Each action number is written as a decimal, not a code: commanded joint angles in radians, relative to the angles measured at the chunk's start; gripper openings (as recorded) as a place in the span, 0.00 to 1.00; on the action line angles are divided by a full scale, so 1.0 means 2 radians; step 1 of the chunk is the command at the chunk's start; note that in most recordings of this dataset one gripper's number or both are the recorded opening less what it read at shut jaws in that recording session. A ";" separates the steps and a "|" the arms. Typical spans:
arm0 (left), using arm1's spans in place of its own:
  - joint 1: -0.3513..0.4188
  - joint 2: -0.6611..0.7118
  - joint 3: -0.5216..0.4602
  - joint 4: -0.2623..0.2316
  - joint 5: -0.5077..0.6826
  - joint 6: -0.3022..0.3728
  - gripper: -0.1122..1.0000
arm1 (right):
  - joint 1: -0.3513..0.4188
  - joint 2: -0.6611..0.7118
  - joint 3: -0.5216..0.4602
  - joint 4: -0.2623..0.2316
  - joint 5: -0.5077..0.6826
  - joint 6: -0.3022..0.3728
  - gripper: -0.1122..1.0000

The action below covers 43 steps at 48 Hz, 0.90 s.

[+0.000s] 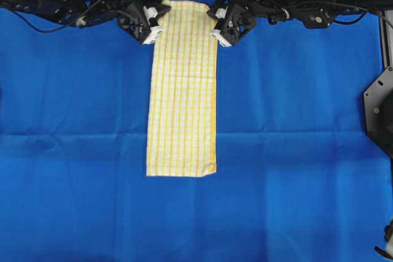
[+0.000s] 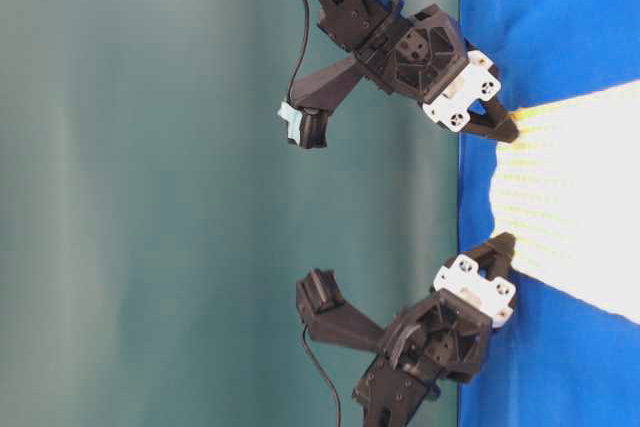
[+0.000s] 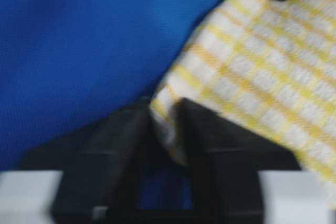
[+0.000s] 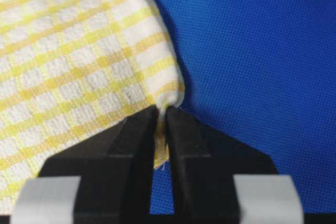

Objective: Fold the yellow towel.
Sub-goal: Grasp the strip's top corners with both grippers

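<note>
Right claw (image 4: 161, 129) clenched on a corner of the yellow towel (image 1: 182, 90), a sliver of hem pinched between the two black fingers (image 4: 131, 135) and poking out below them. Left claw (image 3: 163, 129) likewise clamped on the opposite corner, a fold of checked cloth caught between its fingers, though blurred in the wrist view. From the table-level view, both sets of tips down at cloth level, one at each corner of the same short edge, with the fabric between them slightly puckered. Outward from there: towel lying as a long narrow strip on the blue cloth (image 1: 73, 121) that covers the desk, gripped end at the top of the overhead view, free end flat and square well below. For a clean fold, probably best to lift both corners together and only just clear of the surface, keep the two claws level and the same way apart so the edge stays taut without stretching, carry the edge straight along the strip toward the free end, and lay hem on hem before letting go. Worth watching: a thin pinch like the right one could slip, and uneven travel would skew the fold. No brand, label or readable writing anywhere in these views.
</note>
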 commanded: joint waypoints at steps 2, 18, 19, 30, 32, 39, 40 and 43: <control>-0.001 0.000 -0.005 0.001 0.012 0.002 0.15 | -0.002 -0.005 -0.007 0.001 -0.004 -0.001 0.15; 0.000 -0.021 0.008 0.000 0.024 0.002 0.14 | -0.013 -0.015 -0.008 0.000 -0.005 -0.003 0.15; 0.001 -0.025 0.008 0.000 0.024 0.002 0.14 | -0.014 -0.016 -0.008 0.000 -0.005 -0.003 0.15; 0.008 -0.048 0.009 0.000 0.025 0.004 0.14 | -0.018 -0.033 -0.008 -0.001 -0.005 -0.005 0.15; 0.009 -0.048 0.008 0.001 0.026 0.004 0.14 | -0.018 -0.034 -0.008 -0.001 -0.005 -0.005 0.15; 0.009 -0.053 0.010 0.001 0.028 0.004 0.14 | -0.018 -0.038 -0.008 -0.002 -0.005 -0.005 0.15; 0.009 -0.055 0.010 0.000 0.028 0.004 0.14 | -0.018 -0.039 -0.008 -0.001 -0.005 -0.005 0.15; 0.008 -0.063 0.012 0.001 0.031 0.003 0.14 | -0.018 -0.044 -0.007 -0.001 -0.002 -0.004 0.15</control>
